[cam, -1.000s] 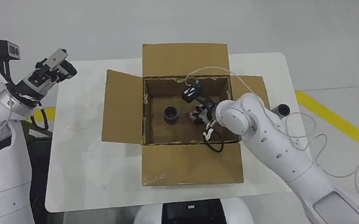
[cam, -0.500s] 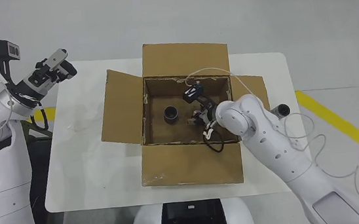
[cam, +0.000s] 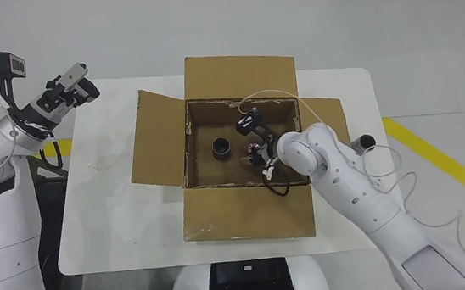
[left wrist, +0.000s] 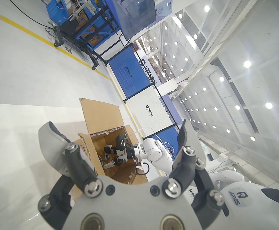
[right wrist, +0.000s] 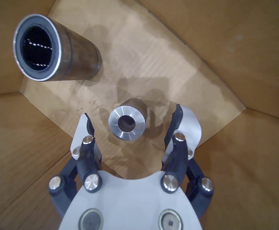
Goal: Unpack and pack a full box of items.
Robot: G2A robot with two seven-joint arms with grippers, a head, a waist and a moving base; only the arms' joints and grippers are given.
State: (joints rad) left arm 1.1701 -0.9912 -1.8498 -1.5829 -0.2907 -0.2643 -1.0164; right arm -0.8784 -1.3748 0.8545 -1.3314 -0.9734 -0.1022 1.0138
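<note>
An open cardboard box (cam: 248, 216) stands in the middle of the white table. On its floor stand a large dark cylinder with a hollow bore (cam: 222, 149) (right wrist: 56, 54) and a small shiny metal bushing (right wrist: 126, 126). My right gripper (cam: 256, 153) (right wrist: 133, 111) is down inside the box, open, with one finger on each side of the bushing and not touching it. My left gripper (cam: 81, 82) (left wrist: 117, 127) is raised over the table's far left corner, open and holding nothing. In the left wrist view, the box (left wrist: 102, 117) is seen from afar.
The box flaps (cam: 158, 148) lie spread outwards over the table (cam: 113, 226). A small black round object (cam: 367, 141) sits by the right flap. A thin white cable (cam: 274, 92) loops over the box's back edge. Bare tabletop lies left of the box.
My right arm has edged slightly to the left inside the box. The left arm has not moved.
</note>
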